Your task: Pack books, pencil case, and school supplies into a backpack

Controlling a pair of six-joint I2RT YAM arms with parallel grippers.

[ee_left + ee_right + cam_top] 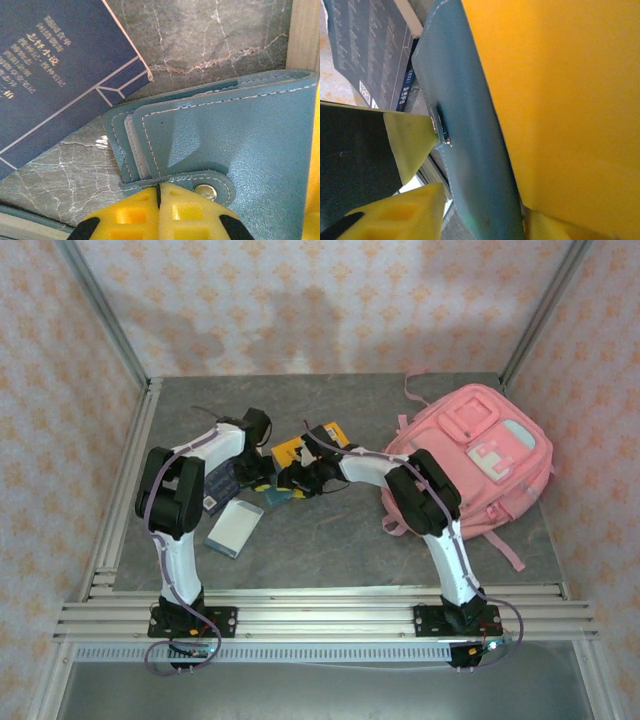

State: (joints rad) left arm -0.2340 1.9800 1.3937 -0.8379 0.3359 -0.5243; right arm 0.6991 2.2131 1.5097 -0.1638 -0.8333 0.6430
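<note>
On grey marbled table point(210, 40): left pincer point(159, 196) tips pressed together at teal square leather pad point(240, 150) snap flap; right pincer point(485, 210) apart, straddling pad and orange-yellow paperback point(560, 100).

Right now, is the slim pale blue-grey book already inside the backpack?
No, the pale blue-grey book lies flat on the left part of the table, well apart from the backpack.

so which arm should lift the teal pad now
Right. The left end effector is shut on the teal pad at its snap tab. The right end effector is open, straddling the pad's edge beside the orange book, and it sits nearer the backpack.
</note>
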